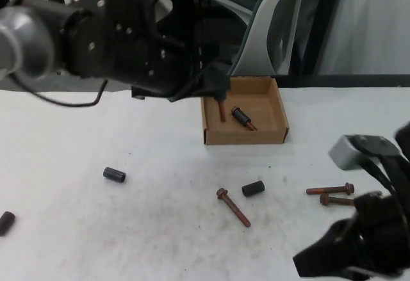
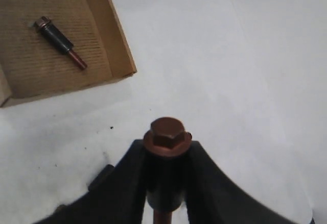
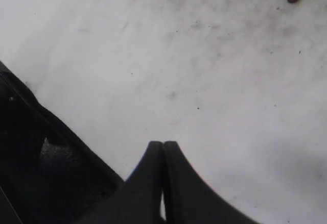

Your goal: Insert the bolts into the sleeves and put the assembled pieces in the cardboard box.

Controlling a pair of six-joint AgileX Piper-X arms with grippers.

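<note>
Starting at the left of the table (image 1: 160, 242), an edge sleeve (image 1: 5, 222) and a second sleeve (image 1: 114, 175) lie loose and well apart, short dark tubes waiting for bolts. Further along, my left gripper (image 2: 167, 153) is clamped on a finished piece (image 2: 167, 134). The coppery hex head stands proud between the fingers, the black sleeve is pinched below it, and the shank tip pokes out underneath. I judge the grip sits on the sleeve so that bolt and sleeve travel as one. In the high view that piece (image 1: 221, 110) hangs at the left wall of the box (image 1: 243, 137); I cannot tell whether it is fully over the floor yet, so I read this as the drop-off step. Inside the box a boxed piece (image 1: 242, 117) already lies flat, its sleeve near the head and bare shank showing. In front of the box a loose bolt (image 1: 233, 207) lies slantwise with a third sleeve (image 1: 253, 188) just beside it, an easy next pairing. Further right two bolts (image 1: 333, 194) lie side by side. My right gripper (image 3: 163, 145) hangs low over bare table at the right, fingers pressed together with nothing between them, parked clear of the left arm's work.
</note>
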